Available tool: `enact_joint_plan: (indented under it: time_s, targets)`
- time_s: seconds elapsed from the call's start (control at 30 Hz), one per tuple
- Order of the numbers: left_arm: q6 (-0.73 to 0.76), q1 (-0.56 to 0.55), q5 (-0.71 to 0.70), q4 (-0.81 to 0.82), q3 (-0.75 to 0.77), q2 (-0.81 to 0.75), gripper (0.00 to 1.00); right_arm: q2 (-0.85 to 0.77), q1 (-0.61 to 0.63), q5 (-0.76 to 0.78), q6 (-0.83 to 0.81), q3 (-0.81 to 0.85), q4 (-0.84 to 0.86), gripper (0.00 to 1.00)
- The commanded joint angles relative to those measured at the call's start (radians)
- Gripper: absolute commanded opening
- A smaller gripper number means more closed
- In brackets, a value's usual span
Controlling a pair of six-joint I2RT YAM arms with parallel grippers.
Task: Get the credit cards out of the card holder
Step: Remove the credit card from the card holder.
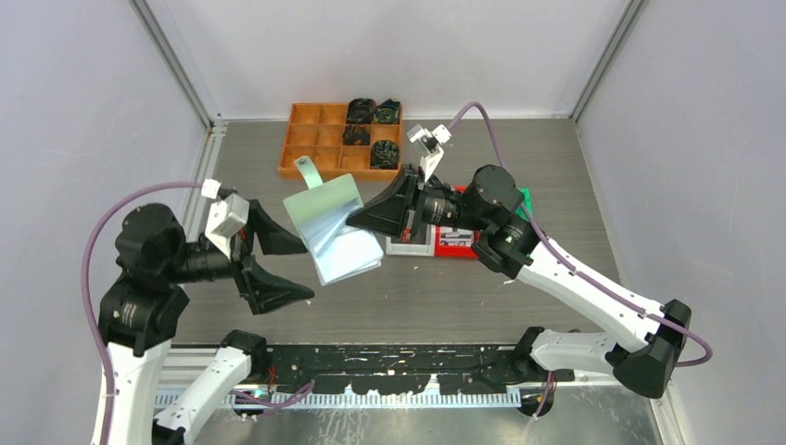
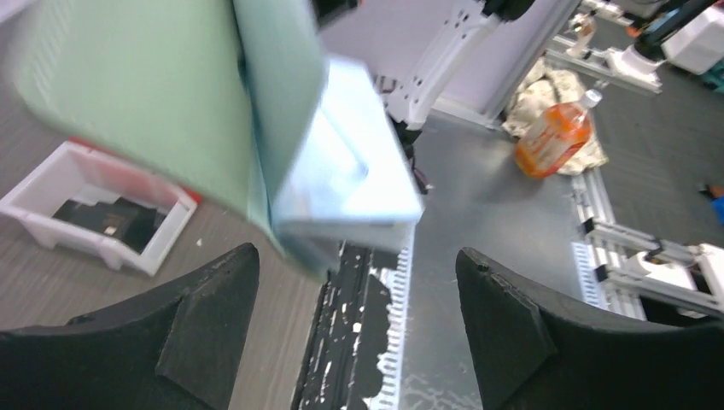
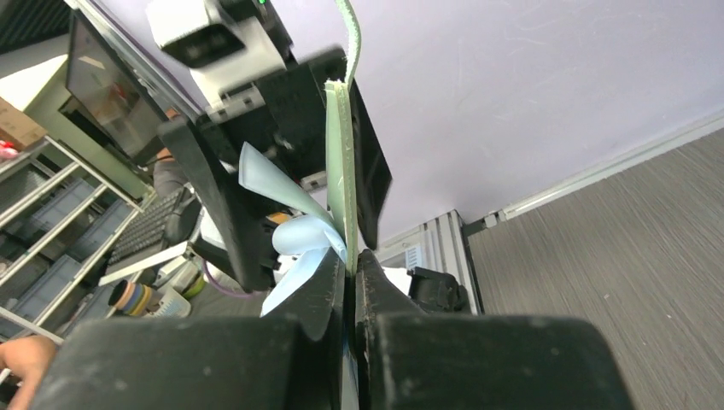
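The card holder (image 1: 326, 211) hangs open above the table, with a sage-green flap on top, light blue-green pockets (image 1: 350, 250) below and a small tab (image 1: 305, 169) sticking up. My right gripper (image 1: 357, 219) is shut on its right edge; in the right wrist view the jaws (image 3: 350, 266) pinch the green flap (image 3: 339, 162) edge-on. My left gripper (image 1: 295, 267) stands open just left of the holder, touching nothing. The left wrist view has the holder (image 2: 162, 94) above and beyond the spread fingertips (image 2: 357, 256). The credit cards are hidden.
An orange tray (image 1: 320, 139) with black coiled items stands at the back. White (image 1: 411, 245) and red (image 1: 456, 241) bins sit under the right arm; the white bin (image 2: 94, 213) also shows in the left wrist view. A black rail (image 1: 399, 360) runs along the near edge.
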Motion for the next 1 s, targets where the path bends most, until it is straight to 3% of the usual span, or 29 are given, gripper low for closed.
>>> enact_joint_plan:
  time_s: [0.0, 0.13, 0.33, 0.6, 0.67, 0.97]
  targets:
    - [0.073, -0.002, -0.115, 0.072, -0.095, -0.07, 0.83, 0.035, 0.01, -0.011, 0.09, 0.096, 0.065, 0.01]
    - [0.004, -0.002, -0.157, 0.139, -0.1, -0.06, 0.76, 0.072, 0.045, -0.032, 0.073, 0.115, 0.066, 0.01]
    - [0.001, -0.002, 0.015, 0.083, -0.057, -0.047, 0.73, 0.058, 0.056, -0.003, 0.008, 0.111, 0.004, 0.01]
    - [0.194, -0.002, 0.162, -0.159, 0.008, -0.027, 0.73, 0.06, 0.056, -0.007, -0.012, 0.145, -0.037, 0.01]
    - [0.219, -0.002, 0.159, -0.183, 0.019, -0.023, 0.73, 0.061, 0.056, -0.007, -0.012, 0.156, -0.043, 0.01]
    - [0.078, -0.002, -0.002, 0.033, -0.056, -0.07, 0.7, 0.078, 0.062, -0.02, 0.013, 0.169, -0.037, 0.01]
